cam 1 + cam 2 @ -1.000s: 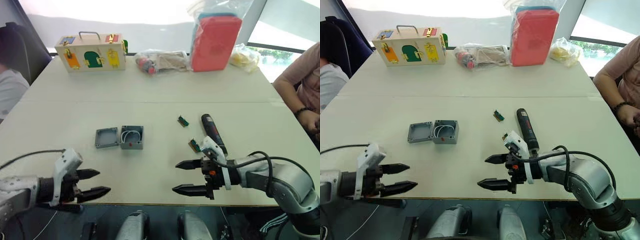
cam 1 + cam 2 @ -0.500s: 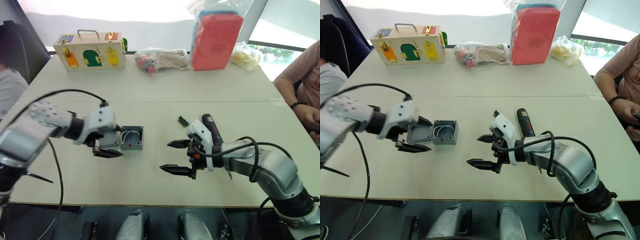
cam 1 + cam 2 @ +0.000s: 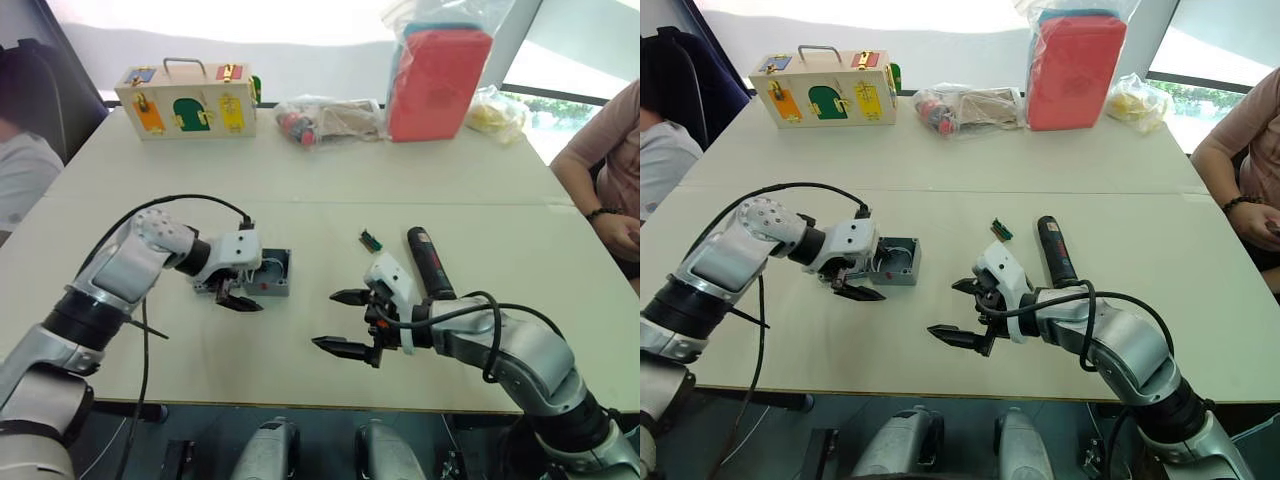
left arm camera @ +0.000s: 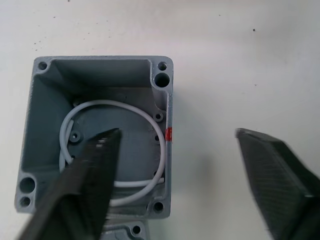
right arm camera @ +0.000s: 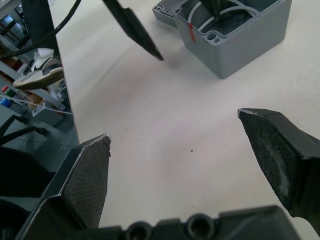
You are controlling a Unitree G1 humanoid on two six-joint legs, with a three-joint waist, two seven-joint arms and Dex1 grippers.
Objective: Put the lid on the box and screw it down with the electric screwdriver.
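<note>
While open, left gripper (image 4: 172, 150) straddles box (image 4: 95, 95) wall.

The box (image 4: 97, 140) looks like matt grey moulded plastic, its white wires (image 4: 145, 175) smooth and glossy. The table (image 3: 330, 180) has a pale, matt, faintly speckled top. The right gripper (image 5: 190, 172) has rough, textured black fingertips (image 5: 87, 180).

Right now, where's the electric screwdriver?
The electric screwdriver lies on the table on the robot's right, just beyond the open right gripper, untouched.
</note>
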